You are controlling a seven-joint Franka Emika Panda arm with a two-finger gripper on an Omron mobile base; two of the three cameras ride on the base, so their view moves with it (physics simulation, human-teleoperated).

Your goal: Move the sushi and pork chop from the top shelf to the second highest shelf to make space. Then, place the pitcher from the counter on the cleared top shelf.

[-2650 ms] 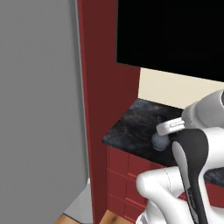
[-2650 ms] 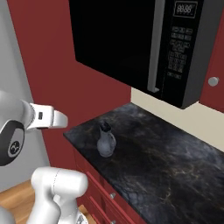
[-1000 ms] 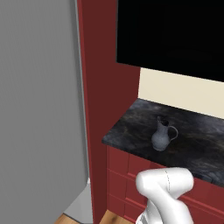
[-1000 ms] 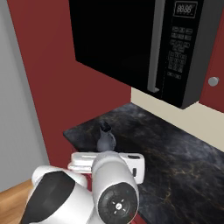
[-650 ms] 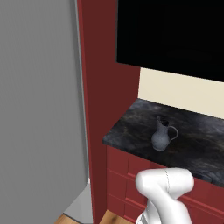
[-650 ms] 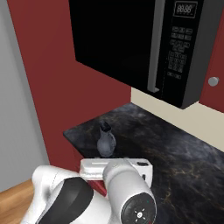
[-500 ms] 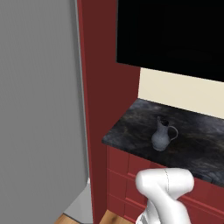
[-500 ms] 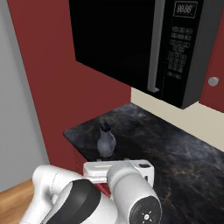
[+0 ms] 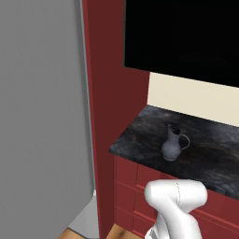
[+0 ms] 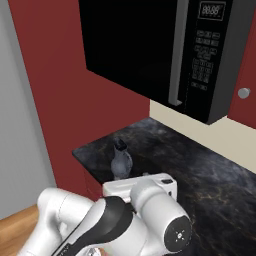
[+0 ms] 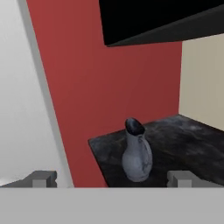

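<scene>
Left base view: pitcher [image 9: 173,144] upright on the counter [image 9: 140,140], near its left front corner, handle to the right. Black microwave [image 9: 186,37] overhead, grey fridge side [image 9: 42,116] at left.

Right base view: pitcher [image 10: 121,160] stands just past the arm's white wrist, on the counter [image 10: 210,175] below the microwave [image 10: 165,45].

Hand view: gripper [image 11: 112,179] spread wide, nothing between the fingertips [image 11: 42,178]. Pitcher [image 11: 136,152] sits ahead, right of centre between them, apart from both, on the counter [image 11: 183,135].
</scene>
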